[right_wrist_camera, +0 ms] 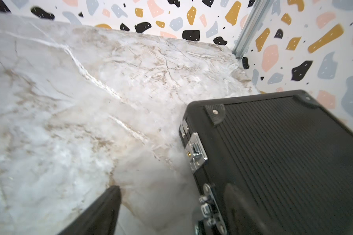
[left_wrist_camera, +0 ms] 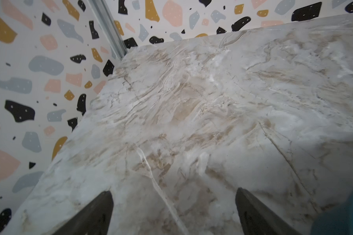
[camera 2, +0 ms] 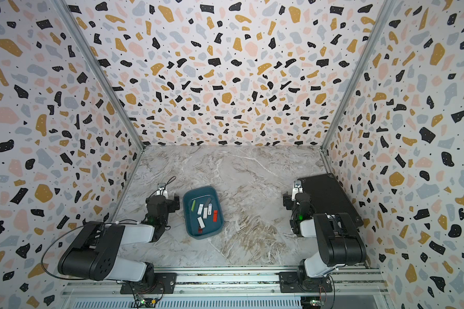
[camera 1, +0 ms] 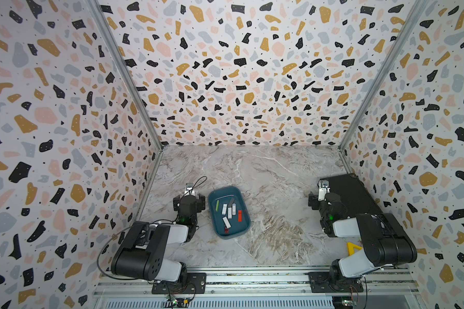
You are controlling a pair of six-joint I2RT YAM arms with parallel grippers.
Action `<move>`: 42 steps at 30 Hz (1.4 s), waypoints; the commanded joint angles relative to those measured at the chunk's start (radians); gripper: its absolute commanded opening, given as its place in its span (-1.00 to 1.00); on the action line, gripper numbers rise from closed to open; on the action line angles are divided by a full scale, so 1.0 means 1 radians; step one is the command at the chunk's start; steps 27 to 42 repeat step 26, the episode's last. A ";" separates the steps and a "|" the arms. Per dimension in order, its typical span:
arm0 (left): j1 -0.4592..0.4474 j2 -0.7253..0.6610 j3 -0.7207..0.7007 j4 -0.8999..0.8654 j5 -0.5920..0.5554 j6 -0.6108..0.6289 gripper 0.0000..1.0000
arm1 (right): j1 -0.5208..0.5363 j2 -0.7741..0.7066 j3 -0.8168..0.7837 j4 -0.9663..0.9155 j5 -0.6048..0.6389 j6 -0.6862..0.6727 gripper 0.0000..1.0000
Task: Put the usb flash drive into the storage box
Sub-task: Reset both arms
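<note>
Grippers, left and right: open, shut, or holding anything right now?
Left gripper: open, holding nothing.
Right gripper: open, holding nothing.

Left arm (camera 1: 145,248) and right arm (camera 1: 383,240), black boxy joints, pale grey links, thin black cable (camera 1: 98,258) loop, green lights (camera 1: 183,220), bolted black base plates (camera 1: 196,281)

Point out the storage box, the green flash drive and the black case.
storage box (camera 1: 240,227): in a top view, bare floor inside.
green flash drive (camera 1: 217,205): in a top view, middle of its body.
black case (right_wrist_camera: 283,152): right wrist view, ribbed lid.
</note>
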 commanded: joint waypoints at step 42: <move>0.014 -0.005 0.018 0.043 0.065 -0.008 0.99 | -0.017 -0.019 0.023 -0.036 -0.033 0.008 1.00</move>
